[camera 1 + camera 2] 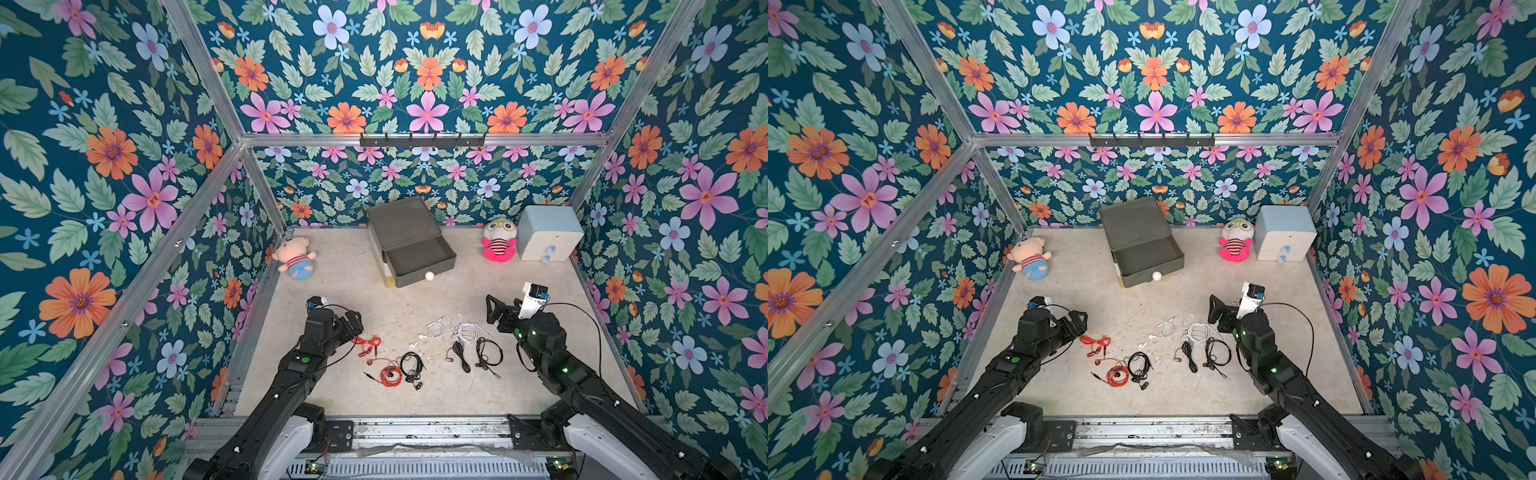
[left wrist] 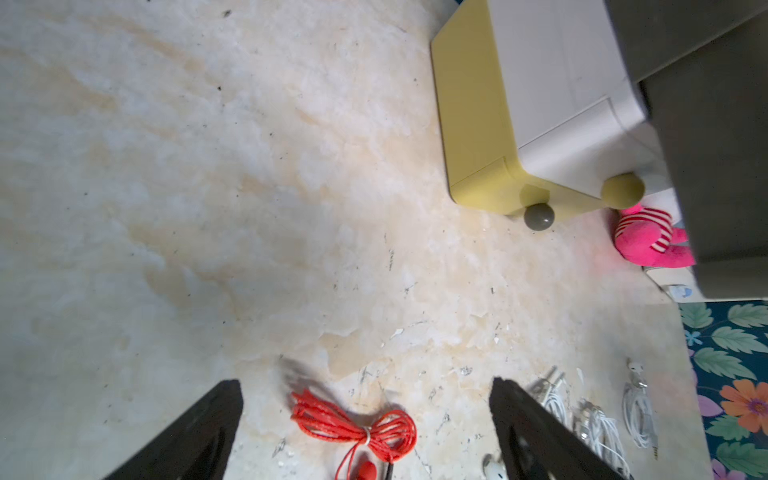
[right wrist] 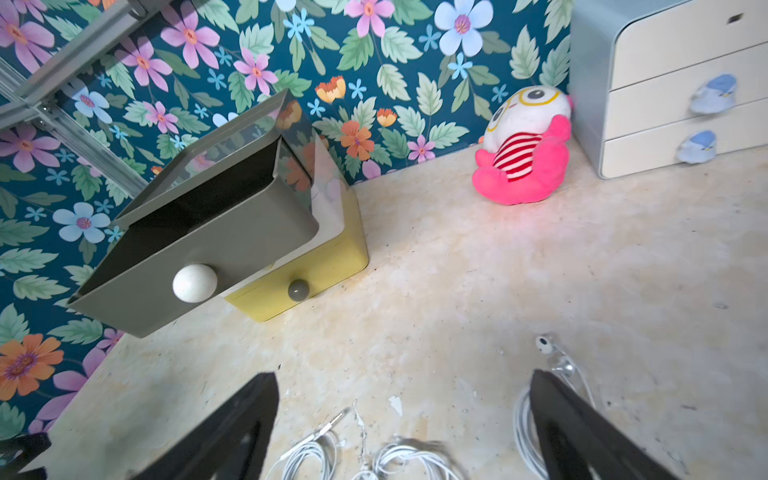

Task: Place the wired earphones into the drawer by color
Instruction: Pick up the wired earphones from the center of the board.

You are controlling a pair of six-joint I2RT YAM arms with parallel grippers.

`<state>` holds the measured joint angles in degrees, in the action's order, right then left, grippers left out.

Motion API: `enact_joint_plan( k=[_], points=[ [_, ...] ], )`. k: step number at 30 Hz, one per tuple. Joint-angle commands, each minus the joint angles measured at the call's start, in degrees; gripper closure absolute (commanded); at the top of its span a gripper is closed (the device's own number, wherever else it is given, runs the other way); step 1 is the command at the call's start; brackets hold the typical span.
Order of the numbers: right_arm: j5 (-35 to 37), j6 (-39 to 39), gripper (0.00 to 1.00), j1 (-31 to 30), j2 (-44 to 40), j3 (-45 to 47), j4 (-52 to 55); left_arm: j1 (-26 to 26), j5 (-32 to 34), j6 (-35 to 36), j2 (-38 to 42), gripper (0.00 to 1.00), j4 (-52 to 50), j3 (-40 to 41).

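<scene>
A mottled beige worktop [image 1: 340, 291] carries a three-drawer chest [image 1: 401, 224] at the back, its grey top drawer pulled out. A pig plush [image 1: 295, 259] lies to one side; a pink striped plush [image 1: 498, 243] and a pale blue chest [image 1: 548, 232] sit to the other. Nearer the front lie loose coils: red-orange earphones [image 1: 390, 376], black earphones [image 1: 411, 365] and white earphones [image 1: 469, 332].

Left arm [image 1: 286, 374] and right arm [image 1: 582, 382]: matte black boxy links, white base housings [image 1: 286, 436], green status LEDs [image 1: 305, 360] on the joints. A thin black cable [image 1: 599, 332] loops off each wrist. The right wrist carries a white camera block [image 1: 531, 297] with a black top. Fingers [image 2: 195, 436] are black tapered wedges.
</scene>
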<state>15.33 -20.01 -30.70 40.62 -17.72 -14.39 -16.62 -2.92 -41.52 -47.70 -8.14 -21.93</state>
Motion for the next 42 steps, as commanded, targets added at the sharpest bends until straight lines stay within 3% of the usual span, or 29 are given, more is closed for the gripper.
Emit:
enact_joint_plan(
  k=[1,15,26,37,42],
  points=[
    [3.0,1.1,0.01,0.0,-2.0,1.8,-5.9,-0.6,2.9,-2.1,-0.6,0.04,-3.2,0.3],
    [2.4,1.1,0.01,0.0,3.8,0.1,-3.4,-4.0,4.7,-7.1,-3.6,0.28,-1.6,3.1],
    [2.6,1.2,0.01,0.0,3.9,0.5,-3.9,-6.0,4.4,-6.9,-10.6,0.48,5.3,3.4],
    [2.7,1.3,0.01,0.0,4.3,0.5,-4.1,-6.2,5.2,-5.7,-15.7,0.56,8.1,2.5],
    [2.7,1.4,0.01,0.0,4.3,0.6,-4.1,-6.2,5.4,-5.2,-16.3,0.68,8.1,2.3]
  ],
)
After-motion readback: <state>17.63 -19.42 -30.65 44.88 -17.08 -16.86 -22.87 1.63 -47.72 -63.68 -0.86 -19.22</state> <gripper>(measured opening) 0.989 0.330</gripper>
